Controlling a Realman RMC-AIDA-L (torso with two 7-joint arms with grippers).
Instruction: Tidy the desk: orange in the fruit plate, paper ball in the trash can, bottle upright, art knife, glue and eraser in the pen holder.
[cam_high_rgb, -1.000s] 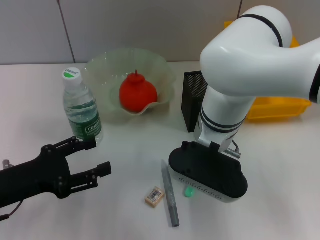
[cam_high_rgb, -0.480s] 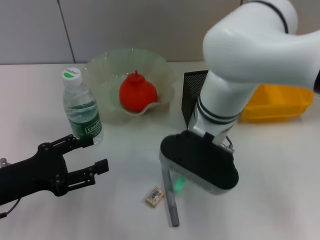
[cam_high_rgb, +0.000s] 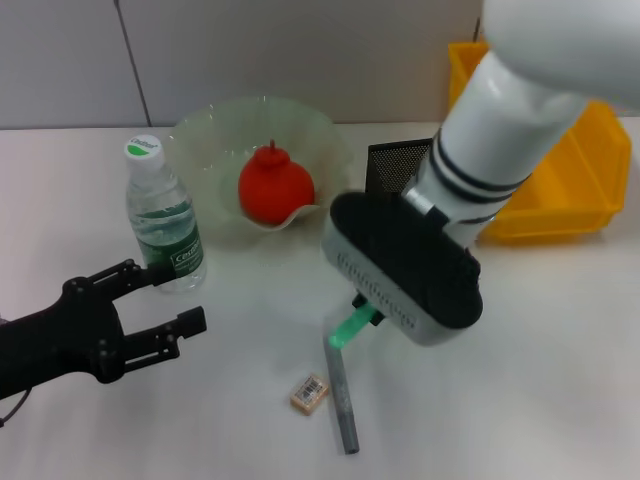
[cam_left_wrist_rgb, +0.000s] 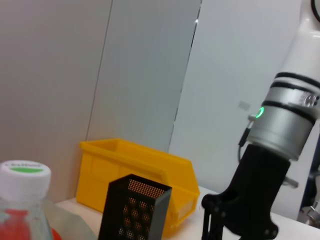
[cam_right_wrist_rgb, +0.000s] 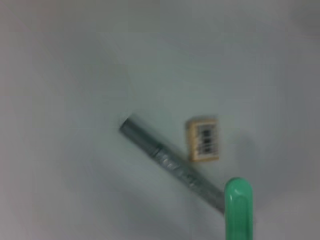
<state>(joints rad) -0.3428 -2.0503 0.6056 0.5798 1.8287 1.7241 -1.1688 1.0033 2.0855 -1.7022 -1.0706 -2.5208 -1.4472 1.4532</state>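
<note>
My right gripper (cam_high_rgb: 365, 312) is shut on a green glue stick (cam_high_rgb: 352, 326) and holds it above the desk (cam_high_rgb: 560, 380), over the far end of the grey art knife (cam_high_rgb: 341, 395). The tan eraser (cam_high_rgb: 310, 392) lies just left of the knife. The right wrist view shows the glue (cam_right_wrist_rgb: 239, 210), the knife (cam_right_wrist_rgb: 170, 162) and the eraser (cam_right_wrist_rgb: 203, 139). The orange (cam_high_rgb: 275, 188) sits in the fruit plate (cam_high_rgb: 210, 130). The bottle (cam_high_rgb: 163, 220) stands upright. My left gripper (cam_high_rgb: 180, 296) is open and empty at the front left. The paper ball is out of view.
The black mesh pen holder (cam_high_rgb: 395, 165) stands behind my right wrist, and the yellow trash can (cam_high_rgb: 560, 190) is at the back right. The left wrist view shows the bottle cap (cam_left_wrist_rgb: 24, 172), the pen holder (cam_left_wrist_rgb: 132, 207) and the trash can (cam_left_wrist_rgb: 140, 170).
My right gripper has risen from the desk with the glue stick and swung back and left toward the pen holder. My left gripper has drawn slightly left.
</note>
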